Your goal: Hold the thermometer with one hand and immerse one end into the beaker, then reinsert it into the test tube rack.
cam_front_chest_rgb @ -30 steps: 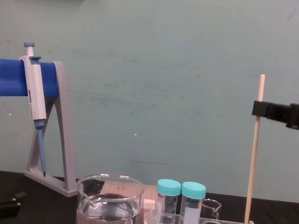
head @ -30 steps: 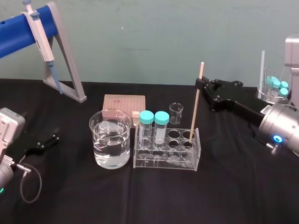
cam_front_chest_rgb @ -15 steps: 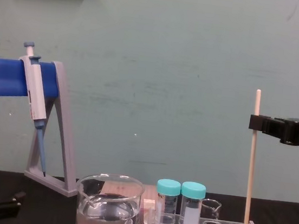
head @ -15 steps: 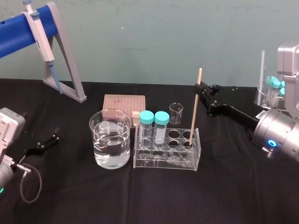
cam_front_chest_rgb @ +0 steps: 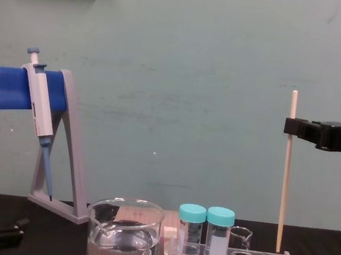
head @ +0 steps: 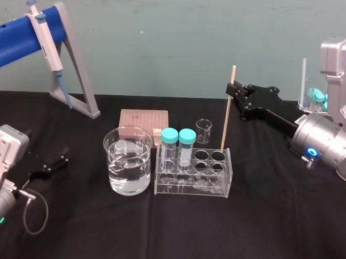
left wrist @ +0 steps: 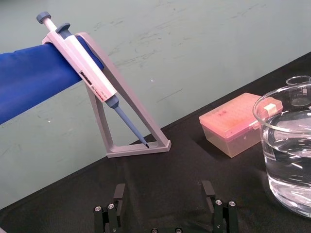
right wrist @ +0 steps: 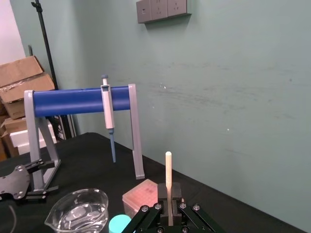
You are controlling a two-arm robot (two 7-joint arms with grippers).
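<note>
Items on your black table [head: 226, 233], as they stand:

1. Thermometer [head: 228, 108]: thin pale rod, close to upright. It is pinched near its upper end, and its lower tip hangs just above the back right hole of the rack. In the chest view the tip does not touch the rack.
2. Right gripper [head: 231, 90]: your working hand, reaching in from the right with its jaws closed on the thermometer. A short length of rod sticks out above the fingers [right wrist: 168, 206].
3. Rack [head: 191, 190]: clear acrylic, standing just right of the beaker. Two teal-capped tubes [head: 178, 142] sit in its left holes.
4. Beaker [head: 114, 156]: large, clear and part full of water, just beside the rack's left end.
5. Left gripper [left wrist: 164, 189]: parked low at the table's left, well apart from the glassware, jaws spread with nothing between them.
6. Behind the beaker and rack: a pink box [head: 143, 121] and a small beaker [head: 203, 130]. At the far left, a pipette [head: 45, 34] hangs on the stand [head: 78, 75].
</note>
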